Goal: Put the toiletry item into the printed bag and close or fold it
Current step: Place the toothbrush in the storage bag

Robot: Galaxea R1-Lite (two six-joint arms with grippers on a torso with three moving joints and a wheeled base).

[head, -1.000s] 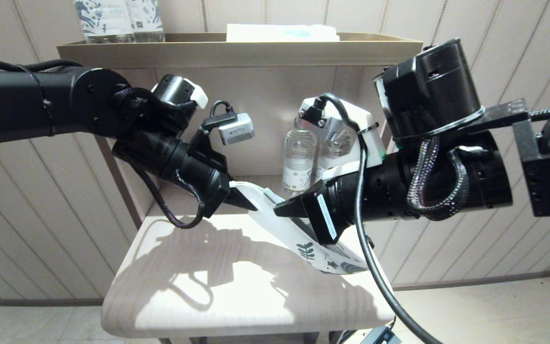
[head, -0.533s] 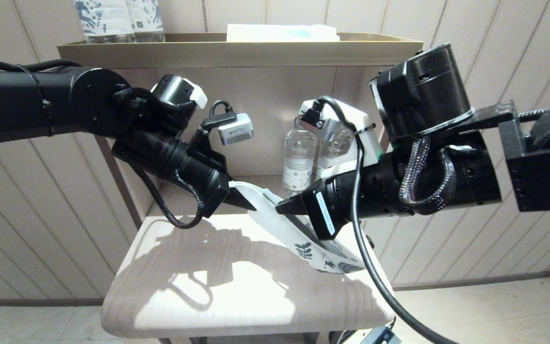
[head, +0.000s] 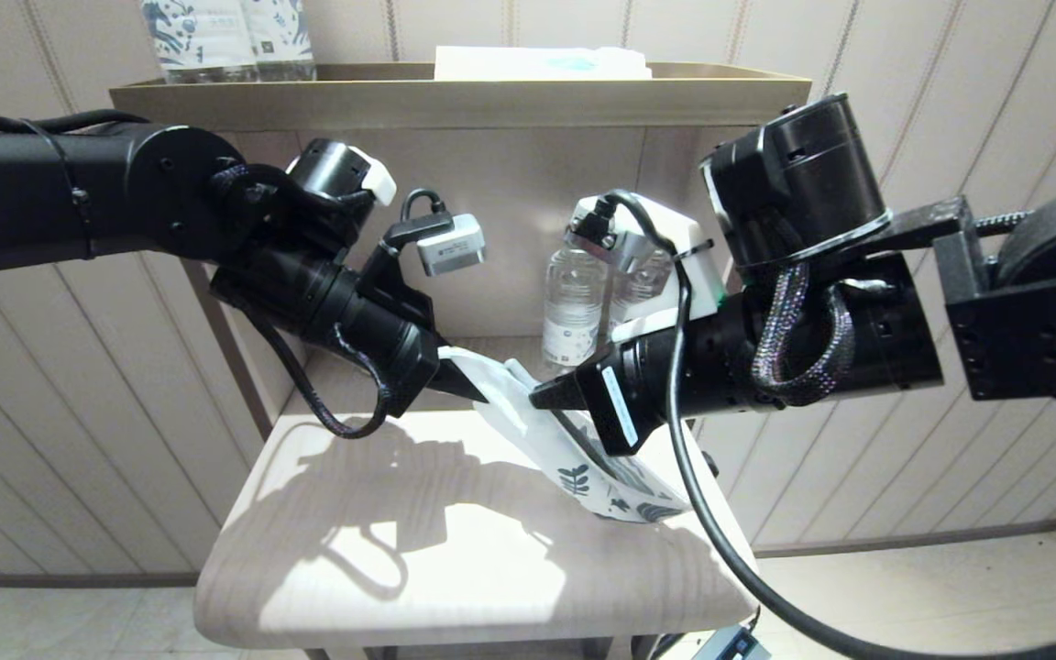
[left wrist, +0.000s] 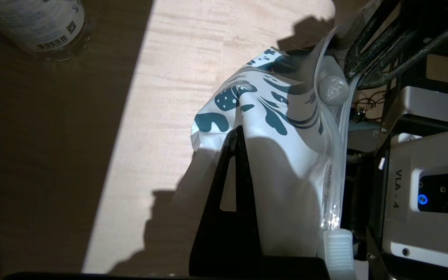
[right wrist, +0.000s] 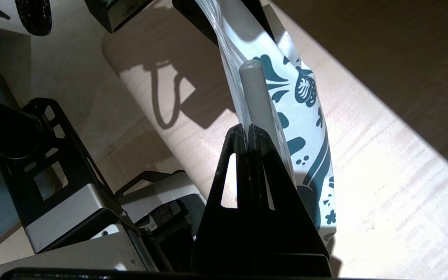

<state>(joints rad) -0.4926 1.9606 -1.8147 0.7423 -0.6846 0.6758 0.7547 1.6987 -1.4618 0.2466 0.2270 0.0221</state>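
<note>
The printed bag [head: 583, 458] hangs tilted above the table, its leaf-print end lowest. My left gripper [head: 478, 390] is shut on the bag's upper corner; in the left wrist view one black finger [left wrist: 233, 182] lies against the bag [left wrist: 286, 167]. My right gripper [head: 537, 396] is shut on the zip-strip edge a little further along, its jaws [right wrist: 247, 127] pressed together. The toothbrush [right wrist: 253, 91] shows as a pale rod through the bag's [right wrist: 305, 116] clear side, and its rounded end [left wrist: 333, 88] also shows in the left wrist view.
The pale wooden table [head: 381, 559] lies below the bag. Two clear water bottles [head: 574, 312] stand behind the grippers. The upper shelf [head: 455, 96] carries blue-patterned bottles [head: 225, 37] and a white and light blue packet [head: 542, 62].
The right arm has swung a little to the left and the bag's printed end has shifted left with it. The left arm has barely moved.
</note>
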